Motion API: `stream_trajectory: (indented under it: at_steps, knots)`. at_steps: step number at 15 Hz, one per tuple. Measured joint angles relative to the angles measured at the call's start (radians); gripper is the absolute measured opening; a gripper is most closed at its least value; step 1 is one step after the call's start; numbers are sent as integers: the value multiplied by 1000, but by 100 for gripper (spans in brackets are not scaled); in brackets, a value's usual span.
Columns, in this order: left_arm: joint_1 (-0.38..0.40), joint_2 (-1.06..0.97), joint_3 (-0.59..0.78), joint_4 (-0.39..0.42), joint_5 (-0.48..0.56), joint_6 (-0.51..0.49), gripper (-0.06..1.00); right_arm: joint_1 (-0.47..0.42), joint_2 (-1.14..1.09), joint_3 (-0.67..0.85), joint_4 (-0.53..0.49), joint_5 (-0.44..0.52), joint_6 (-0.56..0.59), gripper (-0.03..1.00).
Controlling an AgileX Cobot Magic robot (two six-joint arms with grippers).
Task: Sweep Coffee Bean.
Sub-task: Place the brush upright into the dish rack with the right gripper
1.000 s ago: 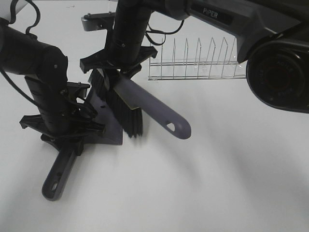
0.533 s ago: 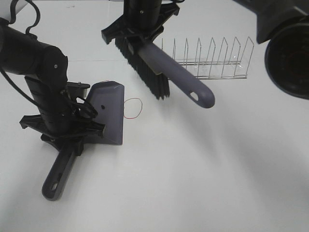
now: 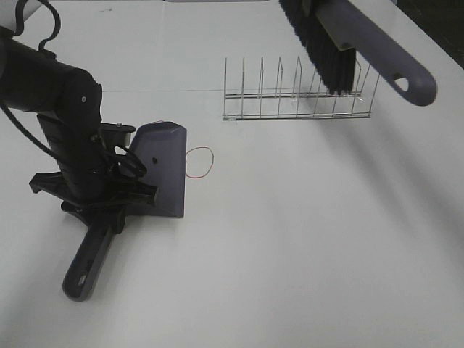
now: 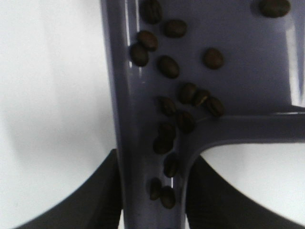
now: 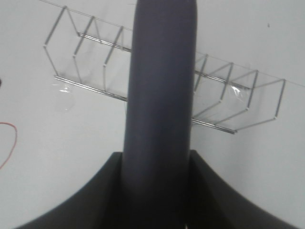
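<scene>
Several dark coffee beans [image 4: 186,90] lie inside the grey dustpan [image 4: 238,71], spread from its floor down into the hollow handle. My left gripper [image 4: 155,164] is shut on that handle. From the high camera the dustpan [image 3: 163,170] rests on the white table at the left with my left gripper [image 3: 101,206] clamped on its handle; the beans are hidden there. The grey brush [image 3: 348,36] with black bristles hangs high at the top right. My right gripper [image 5: 155,162] is shut on the brush handle [image 5: 159,81]; the high view cuts this gripper off.
A wire dish rack [image 3: 297,94] stands at the back, partly under the brush, and shows behind the handle as the rack [image 5: 228,95]. A thin red string loop [image 3: 199,162] lies on the table right beside the dustpan's front edge.
The brush has lifted away from the dustpan and travelled up and to the right, over the rack. The right arm has left the high view. The left arm and dustpan have stayed put.
</scene>
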Motion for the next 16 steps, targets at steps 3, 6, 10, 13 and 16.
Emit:
stream_trajectory:
  at_steps: [3, 6, 10, 13, 16]
  knots:
    - [0, 0, 0, 0, 0, 0, 33, -64, -45, 104, 0, 0, 2, 26]
    - [0, 0, 0, -6, 0, 0, 33, -141, -59, 257, 4, 1, 17, 26]
    - [0, 1, -4, -6, 4, 0, 33, -169, -59, 393, 6, 3, 33, 26]
    - [0, 3, -5, -7, 6, 0, 33, -190, -58, 464, 6, -33, 49, 26]
    - [0, 3, -5, -7, 6, 0, 33, -193, -39, 464, 0, -100, 49, 26]
